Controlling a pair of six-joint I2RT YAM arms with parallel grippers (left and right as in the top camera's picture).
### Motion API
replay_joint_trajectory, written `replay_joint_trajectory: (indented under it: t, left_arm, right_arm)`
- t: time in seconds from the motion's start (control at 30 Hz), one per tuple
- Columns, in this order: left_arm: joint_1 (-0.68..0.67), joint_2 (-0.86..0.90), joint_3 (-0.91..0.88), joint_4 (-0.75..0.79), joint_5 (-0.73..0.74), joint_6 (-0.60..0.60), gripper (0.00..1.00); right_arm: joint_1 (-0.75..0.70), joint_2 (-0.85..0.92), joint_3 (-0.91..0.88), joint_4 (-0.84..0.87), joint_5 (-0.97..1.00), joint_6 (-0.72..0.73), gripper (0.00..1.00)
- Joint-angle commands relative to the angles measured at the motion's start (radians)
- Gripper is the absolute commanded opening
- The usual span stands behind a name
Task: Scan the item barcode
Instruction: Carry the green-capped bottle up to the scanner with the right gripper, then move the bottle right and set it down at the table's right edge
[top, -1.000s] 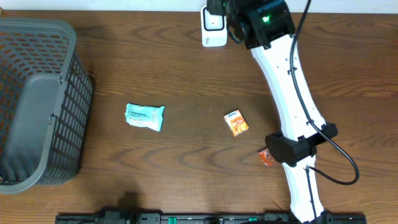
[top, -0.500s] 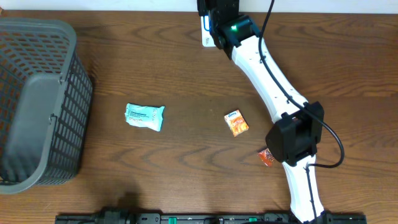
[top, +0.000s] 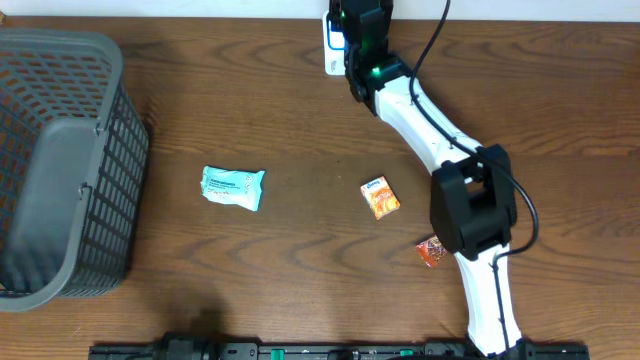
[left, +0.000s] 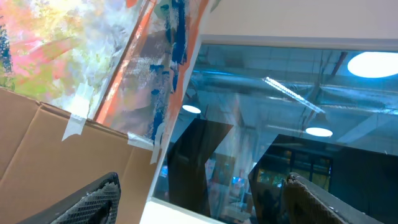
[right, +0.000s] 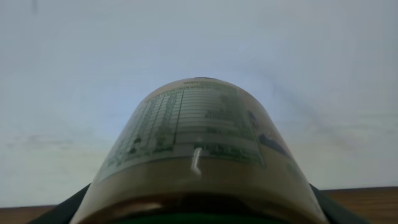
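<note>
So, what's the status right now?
Right claw shut on labelled bottle, up by the white scanner. Left claw open, empty. Teal packet and orange box lie far from it.

Counter (top: 200, 110) — brown, wood-grain pattern. Basket (top: 110, 160): grey lattice. Packet (top: 233, 187): teal, white print. Box (top: 380, 197): orange. Wrapper (top: 428, 252): red. Scanner (top: 331, 50): white. Arm (top: 430, 130): white, black joints. Bottle (right: 199, 130) label — pale, green print.

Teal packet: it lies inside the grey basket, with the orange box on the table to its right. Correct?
No. The overhead view shows the teal packet on the table, outside the grey basket and apart from it; the orange box is on the table to its right.
</note>
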Motion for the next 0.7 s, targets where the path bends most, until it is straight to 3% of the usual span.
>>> replay_joint_trajectory:
  t: [0.0, 0.23, 0.67]
  left_arm:
    - [0.003, -0.008, -0.016, 0.01, -0.006, -0.015, 0.84]
    - [0.003, -0.008, -0.066, 0.053, -0.006, -0.032, 0.84]
    - [0.003, -0.008, -0.097, 0.085, -0.006, -0.031, 0.84]
  right_arm:
    - [0.003, 0.066, -0.012, 0.019, -0.019, -0.011, 0.37]
    - [0.006, 0.139, -0.012, 0.055, -0.051, -0.011, 0.37]
    - [0.015, 0.114, -0.012, 0.048, -0.051, -0.044, 0.37]
